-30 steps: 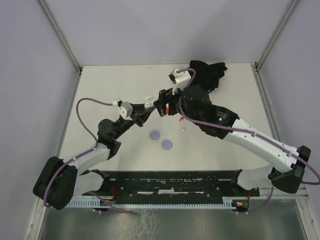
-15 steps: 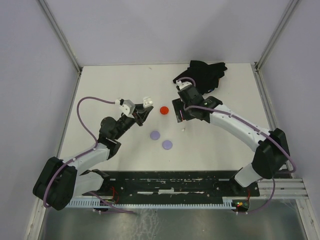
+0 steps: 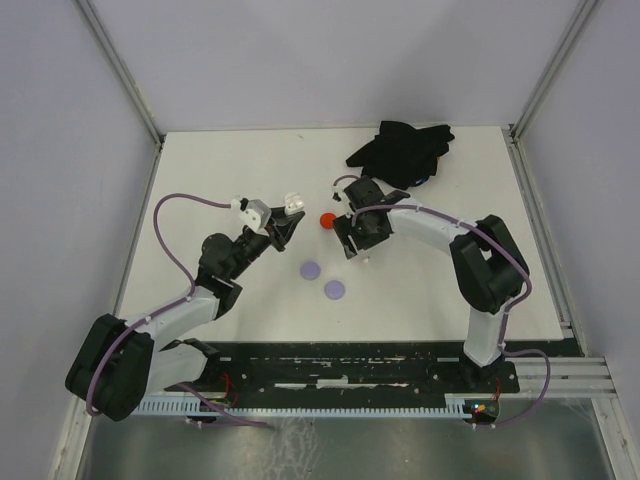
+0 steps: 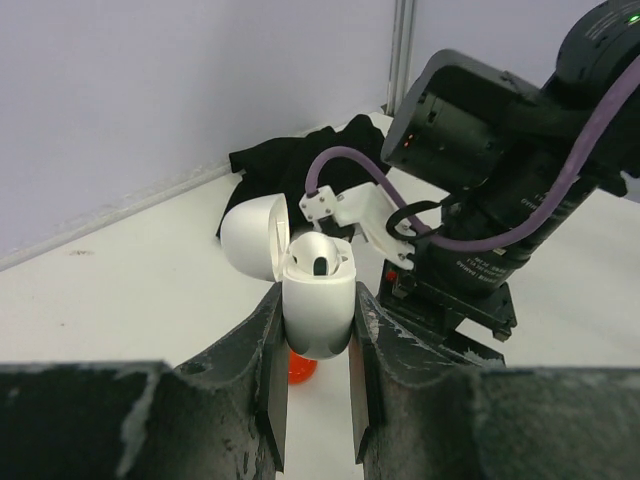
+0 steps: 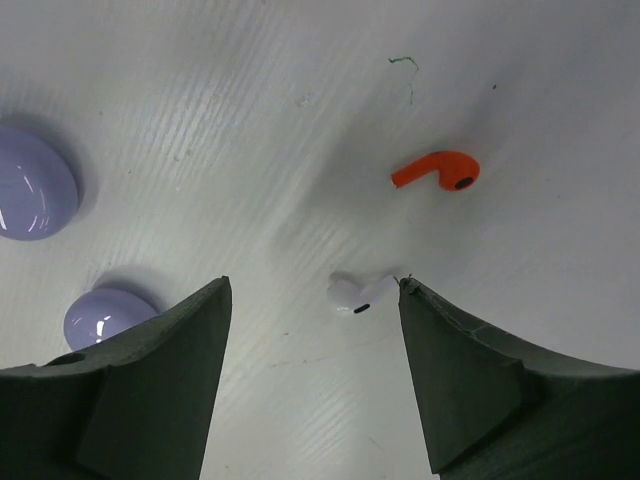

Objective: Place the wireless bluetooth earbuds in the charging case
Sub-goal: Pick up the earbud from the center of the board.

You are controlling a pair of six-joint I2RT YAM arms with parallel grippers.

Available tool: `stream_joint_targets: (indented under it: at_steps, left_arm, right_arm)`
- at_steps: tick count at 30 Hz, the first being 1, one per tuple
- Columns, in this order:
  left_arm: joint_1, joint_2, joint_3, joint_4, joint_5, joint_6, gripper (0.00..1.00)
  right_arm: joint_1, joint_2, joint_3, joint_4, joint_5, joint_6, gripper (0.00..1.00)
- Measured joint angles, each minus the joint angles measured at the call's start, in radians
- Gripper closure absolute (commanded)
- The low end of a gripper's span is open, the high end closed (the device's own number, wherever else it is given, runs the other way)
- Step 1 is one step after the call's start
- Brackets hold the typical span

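While my left fingers (image 4: 268,385) pinch the charging case (image 4: 318,305) upright, lid open to receive, my right fingers (image 5: 150,390) hang spread over the white earbud (image 5: 358,294) on the surface (image 5: 250,120).

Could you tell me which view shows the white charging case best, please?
Left wrist: the open white plastic charging case sits centred in the left claw. Top external shows only a white speck; right wrist, nothing.
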Motion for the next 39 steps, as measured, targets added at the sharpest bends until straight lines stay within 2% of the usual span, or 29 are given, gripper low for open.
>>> stream_joint_targets:
  at_steps: [11, 32, 39]
  left_arm:
    - [0.000, 0.000, 0.003, 0.000, 0.000, 0.004, 0.97]
    - [0.000, 0.000, 0.005, -0.003, 0.000, 0.005, 0.97]
    - [-0.001, 0.000, 0.005, -0.008, 0.000, 0.005, 0.97]
  right_arm:
    - [-0.042, 0.115, 0.043, 0.015, -0.100, -0.045, 0.27]
    - [-0.051, 0.111, 0.046, -0.117, -0.164, -0.045, 0.32]
    - [-0.050, 0.111, 0.048, -0.166, -0.162, -0.046, 0.38]
